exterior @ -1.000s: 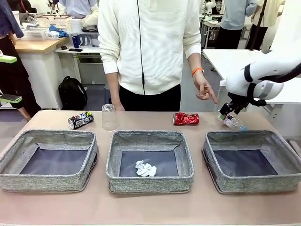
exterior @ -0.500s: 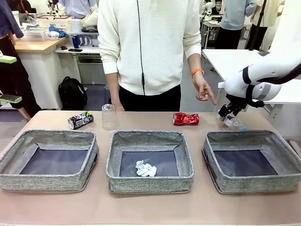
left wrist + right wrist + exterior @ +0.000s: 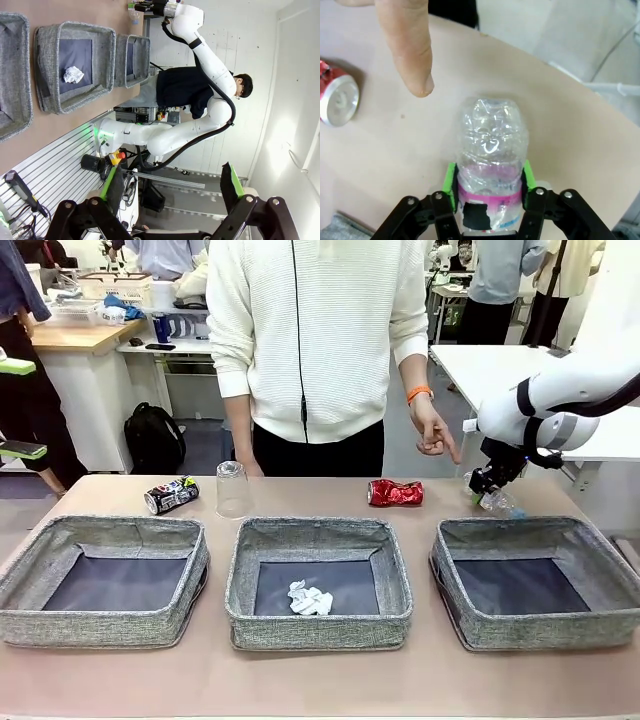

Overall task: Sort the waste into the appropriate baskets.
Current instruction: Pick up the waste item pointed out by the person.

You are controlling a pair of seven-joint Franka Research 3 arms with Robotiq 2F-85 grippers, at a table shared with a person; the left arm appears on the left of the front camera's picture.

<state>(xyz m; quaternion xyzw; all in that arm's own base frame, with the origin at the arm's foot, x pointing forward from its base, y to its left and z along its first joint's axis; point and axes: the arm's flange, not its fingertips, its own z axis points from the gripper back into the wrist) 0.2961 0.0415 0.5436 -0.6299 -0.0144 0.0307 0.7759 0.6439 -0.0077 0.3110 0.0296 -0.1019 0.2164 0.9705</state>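
- Three baskets [image 3: 318, 530]; one paper wad [image 3: 309, 598] lies in the middle one.
- One red can [image 3: 395, 492], one dark can [image 3: 171, 495] and one cup [image 3: 232, 489] sit behind.
- Right tool [image 3: 489, 175] squeezes the one bottle [image 3: 492, 145] on the table [image 3: 300, 680]; left tool [image 3: 170, 180] stands wide apart.

- No word, brand or number is legible anywhere.
- The clear crumpled plastic bottle [image 3: 492, 135], between the fingers of the right pincer [image 3: 489, 182], wears a pink label band [image 3: 490, 194] with a black patch. No lettering on it can be made out.
- The crushed red metal can [image 3: 395, 492] lies on the worktop [image 3: 320, 680], off to one side of that pincer and apart from it. Its print is too small to read.
- The dark printed can [image 3: 171, 495] lies well away from the pincer, beyond the red can. Its colourful print is illegible.
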